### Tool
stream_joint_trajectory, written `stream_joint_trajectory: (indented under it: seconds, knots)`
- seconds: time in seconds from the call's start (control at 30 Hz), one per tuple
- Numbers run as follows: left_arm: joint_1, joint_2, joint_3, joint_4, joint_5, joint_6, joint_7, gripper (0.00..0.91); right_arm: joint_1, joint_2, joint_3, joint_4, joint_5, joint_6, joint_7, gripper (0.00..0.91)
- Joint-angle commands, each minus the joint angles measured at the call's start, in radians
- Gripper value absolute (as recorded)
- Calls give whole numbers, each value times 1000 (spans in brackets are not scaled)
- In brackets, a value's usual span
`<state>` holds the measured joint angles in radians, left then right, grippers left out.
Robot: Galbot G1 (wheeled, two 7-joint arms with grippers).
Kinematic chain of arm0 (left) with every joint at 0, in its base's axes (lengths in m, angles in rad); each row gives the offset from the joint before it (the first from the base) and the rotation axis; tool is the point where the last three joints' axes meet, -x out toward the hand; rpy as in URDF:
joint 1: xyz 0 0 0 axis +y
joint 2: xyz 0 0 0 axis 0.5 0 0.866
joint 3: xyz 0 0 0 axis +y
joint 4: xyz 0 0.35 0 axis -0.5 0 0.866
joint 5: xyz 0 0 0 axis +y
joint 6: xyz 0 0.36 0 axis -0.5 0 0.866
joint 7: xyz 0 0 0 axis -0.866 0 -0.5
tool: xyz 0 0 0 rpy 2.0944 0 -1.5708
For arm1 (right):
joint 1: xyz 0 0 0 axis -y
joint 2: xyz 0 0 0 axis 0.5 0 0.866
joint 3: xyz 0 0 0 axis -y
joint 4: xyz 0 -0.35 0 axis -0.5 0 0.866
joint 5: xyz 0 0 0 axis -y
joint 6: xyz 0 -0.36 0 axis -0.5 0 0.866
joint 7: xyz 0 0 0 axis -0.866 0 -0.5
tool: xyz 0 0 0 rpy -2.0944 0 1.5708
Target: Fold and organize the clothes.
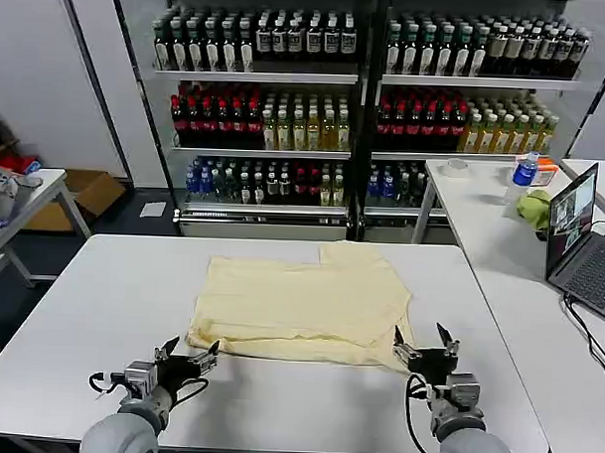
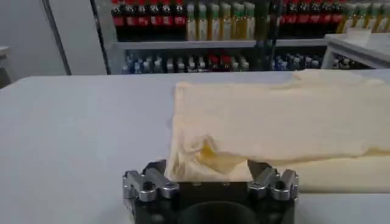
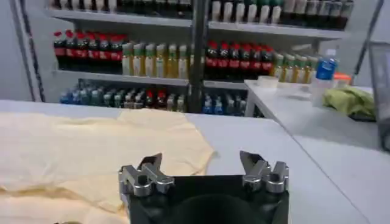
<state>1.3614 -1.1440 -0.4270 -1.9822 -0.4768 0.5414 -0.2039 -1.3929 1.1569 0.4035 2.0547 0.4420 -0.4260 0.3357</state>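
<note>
1. The T-shirt lies partly folded in the middle of the white desk, its near edge doubled over into a thicker band.
2. The left gripper sits low over the desk at the shirt's near left corner. In the left wrist view its fingers stand spread, and the corner of the cloth lies bunched between them; whether they touch the fabric cannot be told.
3. The right gripper is at the shirt's near right corner, just beside the folded edge. In the right wrist view its fingers are spread wide and hold nothing, with the shirt lying under and past one of them.
4. On the side desk to the robot's right stand a laptop, a small green cloth and a bottle with a blue label.
5. Shelves of drink bottles fill the wall behind.
</note>
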Motion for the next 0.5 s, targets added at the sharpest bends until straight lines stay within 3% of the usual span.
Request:
stream_joint_trajectory:
  seconds: [0.03,0.3,0.33,0.37,0.4,0.43,0.47,0.5]
  knots:
    - [-51,-3,0,56,-28,0,-7,907,-10,5,26,-27,76,-20,13,907]
    - [-104,3,9,110,-40,-1,-18,907,42,23,-23,-100,121,-60,24,907]
    - [-107,3,10,114,-40,-1,-19,736,47,25,-28,-104,124,-63,25,907]
    - [-112,4,11,121,-42,-1,-19,393,52,28,-37,-113,130,-66,25,816]
    - [-116,4,12,125,-46,-1,-20,272,58,29,-42,-121,134,-69,25,705]
    - [-118,4,14,129,-48,-1,-21,151,62,31,-47,-127,136,-71,25,393]
    - [-120,3,15,131,-48,-3,-21,111,64,32,-52,-130,137,-71,25,252]
    - [-120,3,18,133,-49,-7,-21,81,65,32,-57,-131,137,-72,24,50]
